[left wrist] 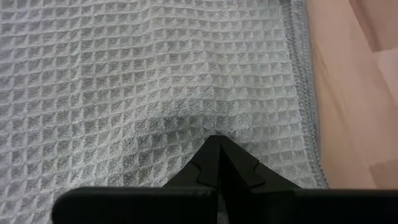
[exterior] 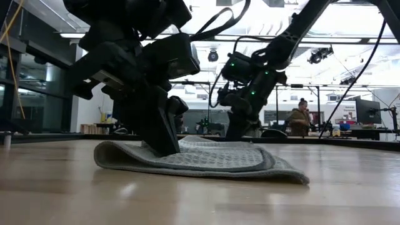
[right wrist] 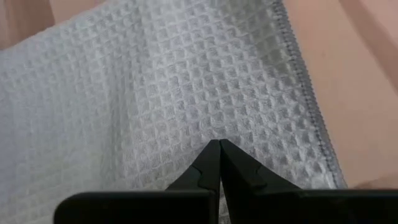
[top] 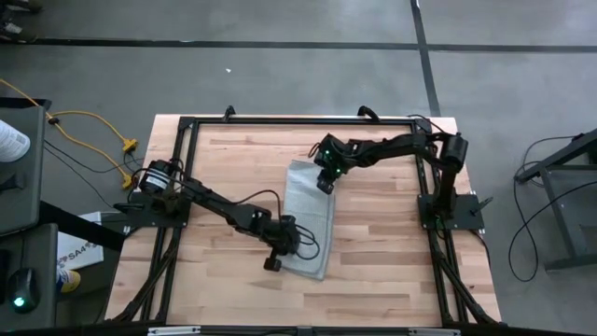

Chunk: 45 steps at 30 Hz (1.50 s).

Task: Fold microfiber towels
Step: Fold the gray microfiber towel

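Towel (top: 309,220) lies folded on the table (top: 392,271); left hand (left wrist: 217,140) and right hand (right wrist: 219,144) (both pinched together) press it.

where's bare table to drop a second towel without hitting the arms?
Bare wood: the wooden tabletop between the light grey waffle-weave towel and the right frame rail, and the far-left patch by the black frame. Crowded: the centre, with left pincer and right pincer shut, pressing the towel.
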### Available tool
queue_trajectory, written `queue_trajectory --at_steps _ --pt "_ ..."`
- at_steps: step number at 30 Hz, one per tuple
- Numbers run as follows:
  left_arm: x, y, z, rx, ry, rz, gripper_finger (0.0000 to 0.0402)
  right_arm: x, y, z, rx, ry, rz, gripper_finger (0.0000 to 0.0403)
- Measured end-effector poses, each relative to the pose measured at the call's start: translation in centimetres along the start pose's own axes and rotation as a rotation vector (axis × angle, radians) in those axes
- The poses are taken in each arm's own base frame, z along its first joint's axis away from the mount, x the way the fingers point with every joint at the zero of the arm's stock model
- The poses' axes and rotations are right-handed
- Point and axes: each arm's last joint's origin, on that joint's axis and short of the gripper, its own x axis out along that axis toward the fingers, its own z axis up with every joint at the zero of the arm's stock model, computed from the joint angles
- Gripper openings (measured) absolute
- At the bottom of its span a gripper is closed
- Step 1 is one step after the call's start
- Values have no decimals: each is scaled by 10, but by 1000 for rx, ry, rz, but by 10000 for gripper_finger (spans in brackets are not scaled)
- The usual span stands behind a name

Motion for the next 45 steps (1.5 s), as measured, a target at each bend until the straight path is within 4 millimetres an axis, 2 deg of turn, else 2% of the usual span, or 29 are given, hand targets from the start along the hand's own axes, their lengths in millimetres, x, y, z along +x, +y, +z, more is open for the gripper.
queue_trajectory --at_steps 5,11,34,39,42,45 --pt "1 -5 2 -3 -30 -5 0 -2 1 12 -21 -35 -10 2" --pt "-3 -7 16 14 -49 -7 0 -4 2 18 -27 -45 -13 2" --pt "-12 -10 47 123 -117 24 3 -6 2 18 -24 -29 -41 2" --pt "-28 -9 62 203 -52 146 9 -14 2 21 -30 -49 -50 2" --pt "-36 0 67 275 31 271 9 -28 1 27 -35 -92 -95 2" --pt "-41 24 66 299 98 352 9 -44 2 31 -45 -130 -137 3"
